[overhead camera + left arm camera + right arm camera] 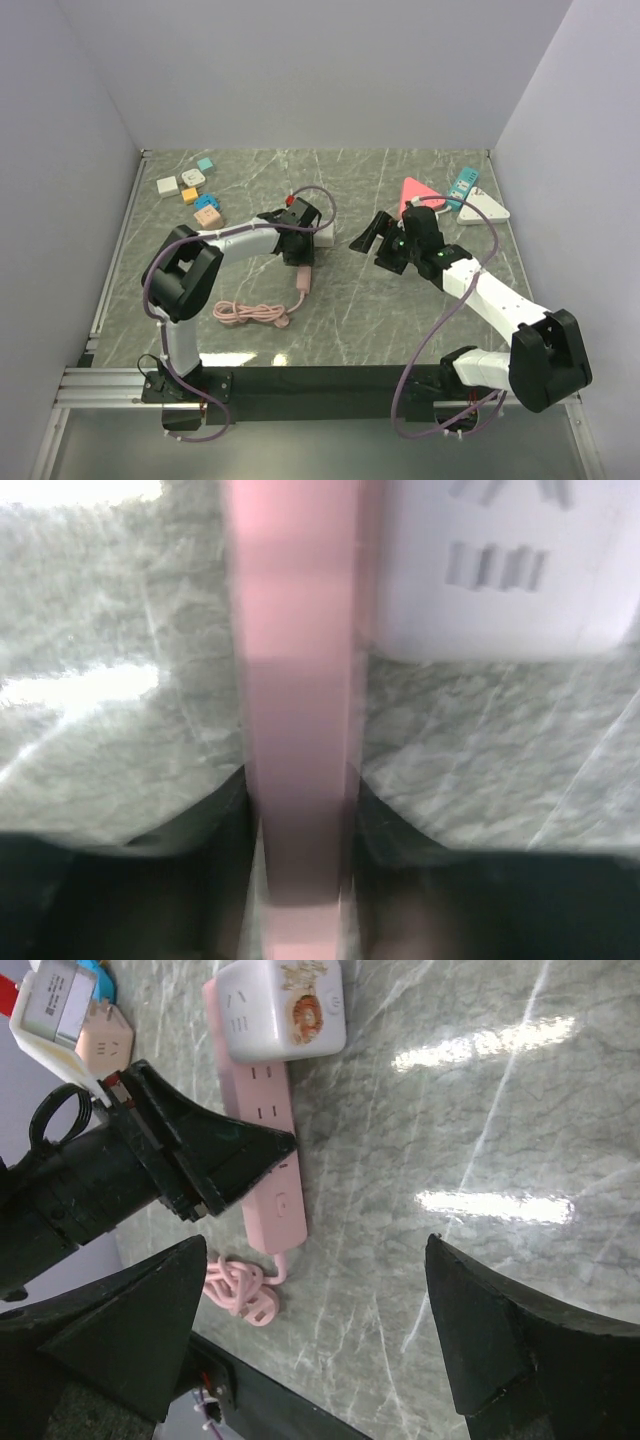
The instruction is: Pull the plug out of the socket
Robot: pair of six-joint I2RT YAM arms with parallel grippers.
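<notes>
White cube plug (283,1010) sits seated on the far end of the pink power strip (265,1150); its prongs are hidden. Over the strip, just short of the plug, the left gripper (300,810) straddles it, fingers (130,890) narrowed against both long sides and gripping; that view is blurred. Pink cable (250,313) lies coiled off the strip's near end. Right of the strip and apart from it, the right gripper (370,237) hovers, jaws spread wide, holding nothing. Coloured blocks (190,190) lie well left of the strip.
</notes>
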